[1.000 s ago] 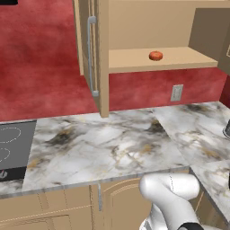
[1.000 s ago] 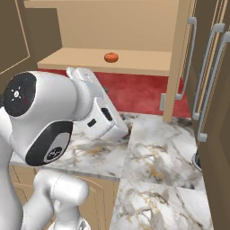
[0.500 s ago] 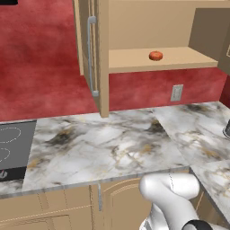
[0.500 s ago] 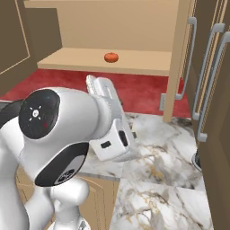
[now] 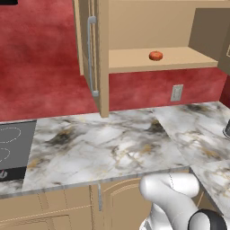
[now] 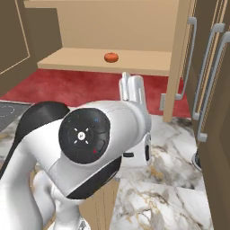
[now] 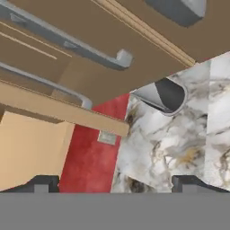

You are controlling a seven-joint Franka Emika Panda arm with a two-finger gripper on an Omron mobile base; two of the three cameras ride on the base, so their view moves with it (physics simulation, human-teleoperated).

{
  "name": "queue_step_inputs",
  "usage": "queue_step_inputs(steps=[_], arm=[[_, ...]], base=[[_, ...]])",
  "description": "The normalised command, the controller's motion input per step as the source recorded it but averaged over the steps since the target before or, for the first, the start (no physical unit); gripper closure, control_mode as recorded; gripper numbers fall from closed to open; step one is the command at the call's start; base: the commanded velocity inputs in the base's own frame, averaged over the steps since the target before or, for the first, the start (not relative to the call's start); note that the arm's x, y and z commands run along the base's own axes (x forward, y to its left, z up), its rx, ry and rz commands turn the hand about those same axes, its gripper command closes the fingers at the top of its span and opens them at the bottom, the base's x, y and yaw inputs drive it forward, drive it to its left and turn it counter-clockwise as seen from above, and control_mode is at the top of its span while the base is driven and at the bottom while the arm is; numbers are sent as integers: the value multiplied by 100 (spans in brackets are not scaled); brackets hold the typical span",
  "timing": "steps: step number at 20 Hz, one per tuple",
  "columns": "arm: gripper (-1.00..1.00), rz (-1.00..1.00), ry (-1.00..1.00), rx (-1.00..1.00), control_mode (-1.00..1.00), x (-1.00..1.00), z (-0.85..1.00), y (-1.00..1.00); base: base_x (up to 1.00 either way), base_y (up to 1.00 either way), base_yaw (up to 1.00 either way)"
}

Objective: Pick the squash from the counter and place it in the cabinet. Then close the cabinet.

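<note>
The small orange-red squash (image 5: 156,55) (image 6: 111,57) rests on the inner shelf (image 5: 179,59) of the tan wall cabinet (image 6: 103,27). Both cabinet doors stand open: the left door (image 5: 92,49) and the right door (image 6: 179,54), each with a silver bar handle. The marble counter (image 5: 112,143) (image 6: 173,148) (image 7: 179,134) lies below. My gripper (image 7: 117,184) is open with nothing between its fingertips, and it looks at the right door's handle and the counter. In the right base view my arm's bulk sits low in front of the shelf, well away from the squash.
A black stovetop (image 5: 11,148) lies at the counter's left end. A grey metal vessel (image 7: 164,96) (image 6: 196,159) stands on the counter at the right. A wall outlet (image 5: 177,92) sits on the red backsplash. Tall brown doors with bar handles (image 6: 211,90) close off the right.
My arm has swung across the right base view, its big joint coming closer to the camera. The squash stays where it was on the shelf. The doors have not moved.
</note>
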Motion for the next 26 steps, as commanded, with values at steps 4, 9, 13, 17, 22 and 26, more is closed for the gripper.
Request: queue_step_inputs(steps=[4, 9, 13, 17, 22, 26], arm=[[-100, -7, -28, 16, -100, 0, 0, -35], [-100, -4, -18, 13, -100, 31, -10, -42], [-100, -1, -12, 3, -100, 74, -28, -28], [-100, -1, -12, 1, -100, 78, -21, -37], [-100, 0, -12, 1, -100, 78, -5, -52], [-100, 2, -23, 0, -100, 52, 1, -14]], base=[[0, 0, 0], [0, 0, 0], [0, 0, 0], [0, 0, 0], [0, 0, 0], [0, 0, 0]])
